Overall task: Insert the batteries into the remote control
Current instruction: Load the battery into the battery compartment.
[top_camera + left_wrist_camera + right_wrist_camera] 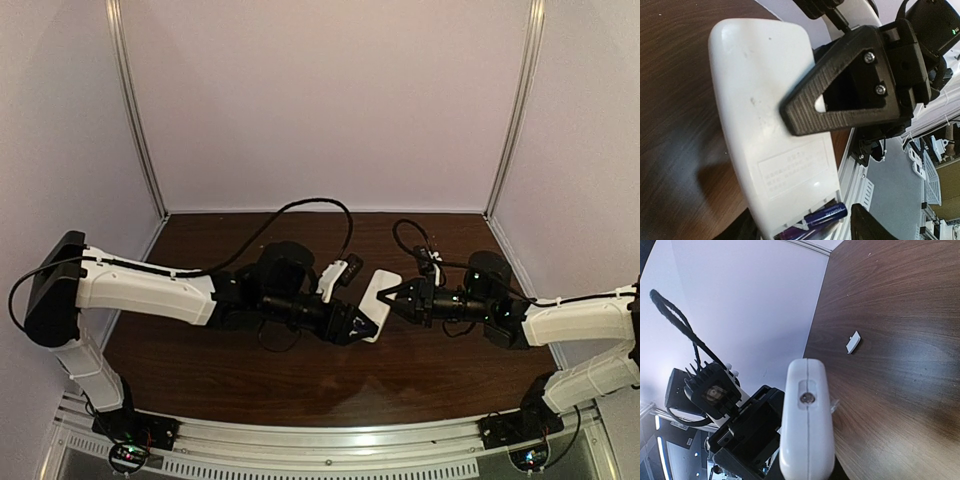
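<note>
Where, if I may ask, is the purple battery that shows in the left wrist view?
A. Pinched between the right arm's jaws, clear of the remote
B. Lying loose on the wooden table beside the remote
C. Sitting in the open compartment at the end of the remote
C: the battery lies in the open slot at the end of the remote control, just beyond the label on its plain white back.

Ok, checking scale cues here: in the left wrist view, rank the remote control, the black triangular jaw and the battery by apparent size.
1. remote control
2. black triangular jaw, in front of it
3. battery, only partly in view
</note>
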